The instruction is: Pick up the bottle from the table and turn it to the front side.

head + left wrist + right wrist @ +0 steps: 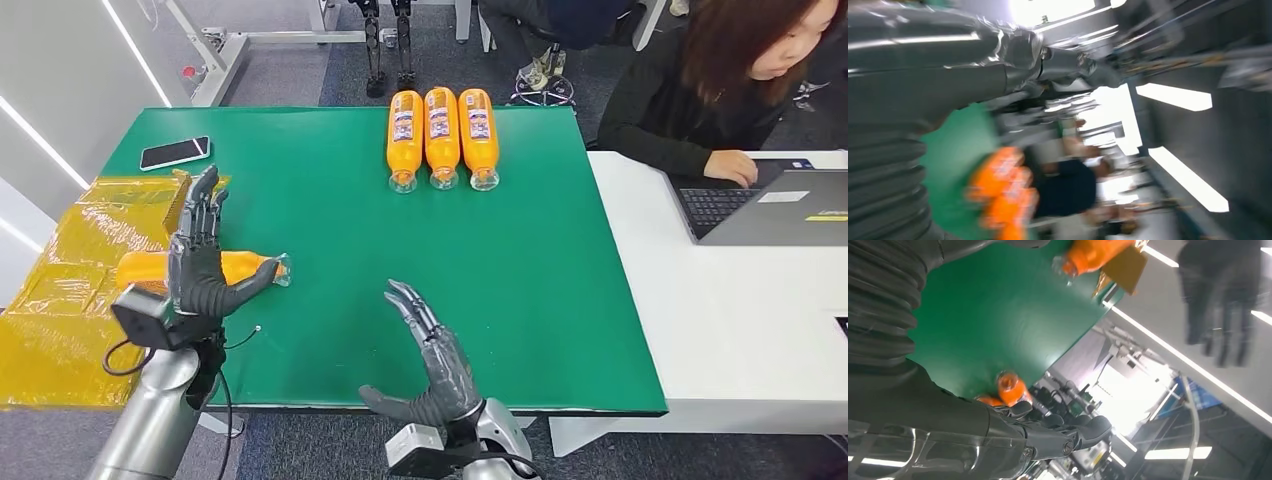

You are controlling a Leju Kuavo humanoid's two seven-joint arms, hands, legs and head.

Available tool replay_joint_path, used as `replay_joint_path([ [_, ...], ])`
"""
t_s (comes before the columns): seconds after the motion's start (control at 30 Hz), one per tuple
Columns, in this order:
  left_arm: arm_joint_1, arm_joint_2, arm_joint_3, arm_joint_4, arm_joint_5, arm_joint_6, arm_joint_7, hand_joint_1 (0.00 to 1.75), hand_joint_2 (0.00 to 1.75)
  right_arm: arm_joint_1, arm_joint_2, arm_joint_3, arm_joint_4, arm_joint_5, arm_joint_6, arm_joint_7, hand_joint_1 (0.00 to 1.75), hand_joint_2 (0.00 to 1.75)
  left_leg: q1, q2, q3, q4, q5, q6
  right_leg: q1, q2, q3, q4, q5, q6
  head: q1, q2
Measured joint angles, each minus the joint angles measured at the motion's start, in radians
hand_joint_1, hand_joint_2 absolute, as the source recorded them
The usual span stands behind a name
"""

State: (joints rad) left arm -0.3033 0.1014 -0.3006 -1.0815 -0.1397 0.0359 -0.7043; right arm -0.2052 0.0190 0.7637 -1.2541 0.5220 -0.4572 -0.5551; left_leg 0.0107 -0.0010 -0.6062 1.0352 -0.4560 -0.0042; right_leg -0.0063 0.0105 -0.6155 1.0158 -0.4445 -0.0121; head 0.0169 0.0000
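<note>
The bottle (240, 268) lies on its side on the yellow-wrapped package, its neck end over the green worktop (560, 300), apart from the raised left hand (200, 262). Thumb and fingers are spread in the air and do not appear closed on it; judged a pre-grasp position. The right hand (432, 362) rests open and empty, well apart from the bottle, likely waiting to assist the turn. Three bottles (442, 135) lie in a row far beyond both hands, labels up; their print is too small to read
</note>
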Motion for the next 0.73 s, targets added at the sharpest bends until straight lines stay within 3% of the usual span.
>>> replay_joint_path([
  [0.13, 0.083, -0.027, -0.041, -0.222, 0.009, -0.055, 0.0, 0.0, 1.75, 0.025, -0.023, -0.051, -0.043, 0.006, -0.017, 0.006, 0.0, 1.75, 0.0, 0.0, 0.0, 0.0, -0.001, 0.001, 0.0, 0.0, 0.0, -0.001, 0.0, 0.0, 0.0, 0.0],
  [0.27, 0.136, -0.06, -0.082, -0.333, 0.01, -0.088, 0.0, 0.0, 1.75, 0.057, -0.039, -0.087, -0.09, 0.024, -0.035, 0.006, 0.0, 1.75, 0.0, 0.0, 0.0, 0.0, -0.001, 0.001, 0.0, -0.001, 0.001, -0.001, 0.0, 0.001, 0.0, 0.0],
  [0.47, 0.194, -0.136, -0.099, -0.358, 0.082, -0.21, 0.0, 0.0, 1.75, 0.11, -0.053, -0.137, -0.195, 0.008, -0.091, -0.025, 0.0, 1.75, 0.0, 0.0, 0.0, 0.0, -0.001, 0.001, 0.0, -0.001, 0.001, -0.001, 0.0, 0.001, 0.0, 0.0],
  [0.73, 0.207, -0.211, -0.105, -0.328, 0.152, -0.274, 0.001, 0.0, 1.75, 0.188, -0.068, -0.173, -0.361, -0.072, -0.157, -0.122, 0.0, 1.75, 0.0, 0.0, 0.0, 0.0, -0.001, 0.001, 0.0, -0.001, 0.0, -0.001, 0.0, 0.001, 0.0, 0.0],
])
